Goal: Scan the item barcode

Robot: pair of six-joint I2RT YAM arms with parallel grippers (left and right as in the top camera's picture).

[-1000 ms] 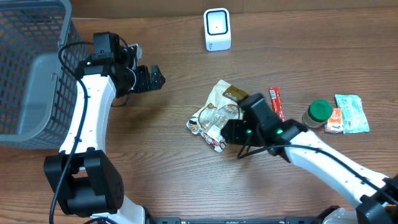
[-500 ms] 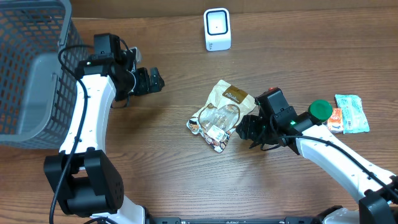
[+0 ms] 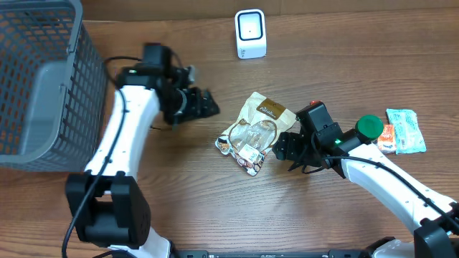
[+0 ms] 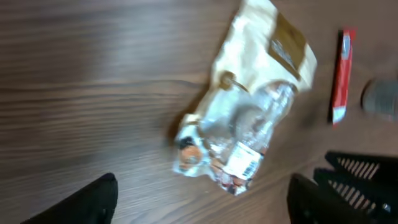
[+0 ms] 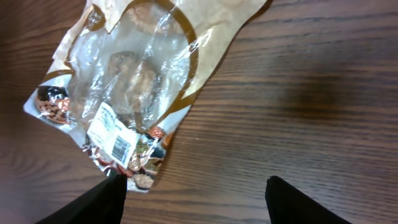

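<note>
The item is a crinkled beige and clear snack bag lying flat mid-table. Its white barcode label faces up near the lower corner and also shows as the label in the left wrist view. The white scanner stands at the far edge. My left gripper hovers open just left of the bag, nothing between its fingers. My right gripper is open at the bag's right edge, and its left finger lies beside the bag's lower corner.
A grey wire basket fills the left side. To the right are a green-lidded jar, an orange packet and a green-white packet. A red stick pack lies right of the bag.
My right gripper drew back off the bag to its right and opened wider. My left arm swung right from near the basket toward the bag.
</note>
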